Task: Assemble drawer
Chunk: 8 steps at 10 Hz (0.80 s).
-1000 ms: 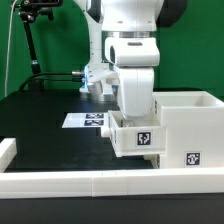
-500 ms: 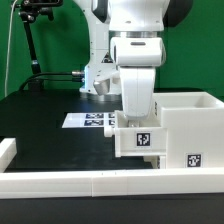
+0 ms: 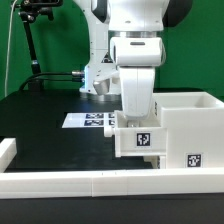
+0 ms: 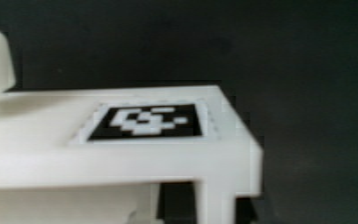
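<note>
My gripper (image 3: 135, 118) reaches straight down into a small white drawer box (image 3: 140, 140) with a marker tag on its front and holds it by its upper wall. The box sits against the exterior view's left side of the larger white drawer housing (image 3: 192, 118), which is open on top and also tagged. In the wrist view the box's tagged white panel (image 4: 149, 125) fills the lower left of the frame. My gripper (image 4: 208, 208) has its dark fingers (image 4: 178, 205) on either side of a white wall. The fingertips are hidden in the exterior view.
The marker board (image 3: 86, 120) lies flat on the black table behind the box. A white raised border (image 3: 90, 184) runs along the table's front, with a short end block (image 3: 8, 150) at the exterior view's left. A camera stand (image 3: 30, 40) is at the back.
The arm and the held drawer box shifted slightly toward the exterior view's right, closer against the housing, then stayed still.
</note>
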Each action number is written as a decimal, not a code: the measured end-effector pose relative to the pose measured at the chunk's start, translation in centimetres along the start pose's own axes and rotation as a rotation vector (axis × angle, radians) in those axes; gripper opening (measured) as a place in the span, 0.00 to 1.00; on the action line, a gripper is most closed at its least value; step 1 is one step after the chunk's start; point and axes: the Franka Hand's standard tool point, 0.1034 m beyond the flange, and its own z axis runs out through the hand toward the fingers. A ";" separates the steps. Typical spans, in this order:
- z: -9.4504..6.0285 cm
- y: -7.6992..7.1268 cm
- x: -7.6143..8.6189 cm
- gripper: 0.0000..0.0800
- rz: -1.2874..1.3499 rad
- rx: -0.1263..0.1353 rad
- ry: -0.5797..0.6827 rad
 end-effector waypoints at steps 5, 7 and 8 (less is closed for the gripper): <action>-4.0 0.0 -0.9 0.71 0.003 0.037 -0.035; -5.1 0.3 -2.6 0.79 -0.030 0.037 -0.043; -5.1 0.3 -3.9 0.81 -0.049 0.042 -0.045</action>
